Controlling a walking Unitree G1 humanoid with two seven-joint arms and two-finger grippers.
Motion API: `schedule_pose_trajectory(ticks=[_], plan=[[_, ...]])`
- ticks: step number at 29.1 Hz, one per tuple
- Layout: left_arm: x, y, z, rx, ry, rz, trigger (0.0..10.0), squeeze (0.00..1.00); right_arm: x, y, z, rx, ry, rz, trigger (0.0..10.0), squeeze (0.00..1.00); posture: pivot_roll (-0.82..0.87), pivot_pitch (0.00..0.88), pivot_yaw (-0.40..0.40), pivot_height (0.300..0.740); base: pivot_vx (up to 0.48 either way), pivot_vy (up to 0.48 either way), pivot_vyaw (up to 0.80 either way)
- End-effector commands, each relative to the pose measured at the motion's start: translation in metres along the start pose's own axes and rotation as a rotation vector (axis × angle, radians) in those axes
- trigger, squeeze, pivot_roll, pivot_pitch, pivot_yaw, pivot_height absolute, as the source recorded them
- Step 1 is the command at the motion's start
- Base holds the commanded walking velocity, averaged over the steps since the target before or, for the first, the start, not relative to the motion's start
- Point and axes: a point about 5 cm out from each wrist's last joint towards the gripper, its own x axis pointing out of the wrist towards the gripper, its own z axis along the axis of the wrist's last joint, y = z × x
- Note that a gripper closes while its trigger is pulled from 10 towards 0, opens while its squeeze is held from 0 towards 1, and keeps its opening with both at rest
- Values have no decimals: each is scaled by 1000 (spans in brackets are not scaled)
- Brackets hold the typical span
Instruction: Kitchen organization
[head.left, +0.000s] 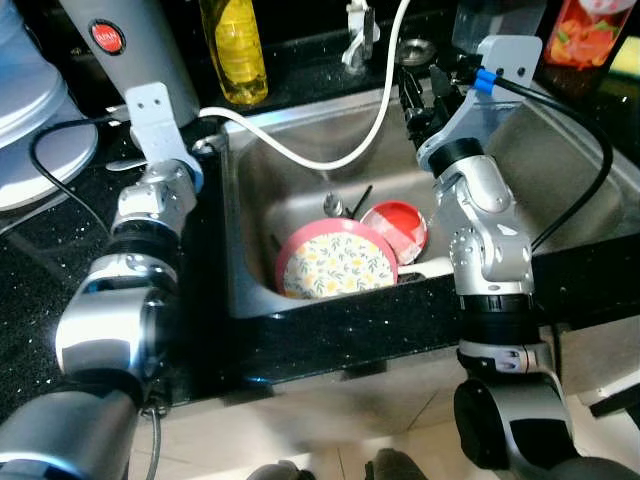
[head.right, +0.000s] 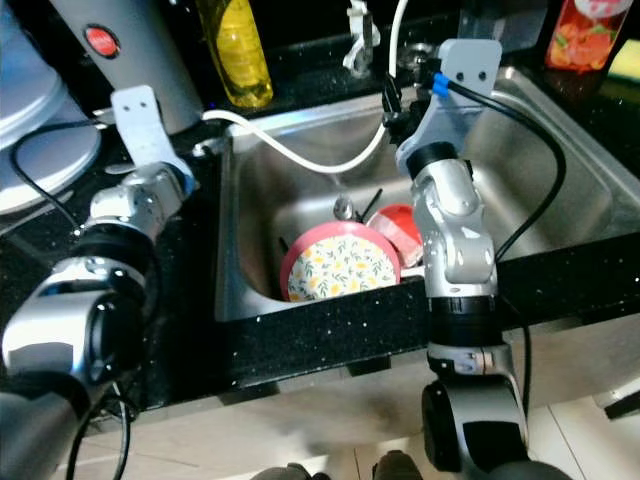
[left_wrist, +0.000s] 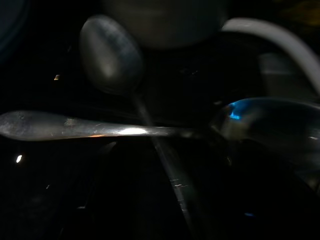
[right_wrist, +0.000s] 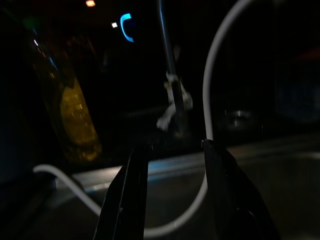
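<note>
The right gripper (right_wrist: 172, 150) hovers open and empty over the far sink (head.left: 560, 170), the floral plate (head.left: 335, 262) lies near, and the left gripper's jaw state cannot be told.

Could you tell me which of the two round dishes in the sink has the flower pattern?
The larger pink-rimmed plate, nearer the sink's front wall, carries yellow flowers. The smaller red dish behind it has none.
</note>
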Motion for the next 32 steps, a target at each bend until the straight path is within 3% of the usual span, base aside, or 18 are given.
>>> schedule_pose_trajectory(ticks=[1,4,5,7,8,10,11,12,16,22,32], plan=[[1,14,4,-26,-1,58,10000,0,-2,7,1,19,5,17,10000,0,18,174,170,740,0,0,0],[2,24,2,-90,15,141,10000,0,-2,5,0,22,12,9,10000,0,20,182,170,740,0,0,0],[2,30,-3,-144,46,190,10000,0,-1,5,0,23,13,8,10000,0,23,185,168,740,0,0,0],[2,33,-5,-157,55,204,10000,0,0,5,0,23,13,7,10000,0,23,185,168,740,0,0,0],[2,39,-12,-191,84,240,7451,0,1,7,0,25,16,11,10000,0,22,188,164,740,0,0,0],[2,41,-14,-201,93,249,7451,0,1,8,0,26,17,12,10000,0,21,191,163,740,0,0,0],[2,43,-17,-220,103,258,2863,0,1,8,0,26,18,14,10000,0,21,191,163,740,0,0,0],[2,44,-18,-231,108,261,0,0,2,9,0,26,21,15,10000,0,19,191,162,740,0,0,0],[2,52,-28,-294,142,299,0,0,0,7,0,23,25,11,10000,0,10,176,160,740,0,0,0],[2,51,-31,-340,152,305,0,0,-3,3,-1,20,27,-2,10000,0,3,146,167,740,0,0,0],[2,47,-12,-323,72,290,0,0,0,1,0,21,12,-10,10000,0,5,92,166,740,0,0,0]])
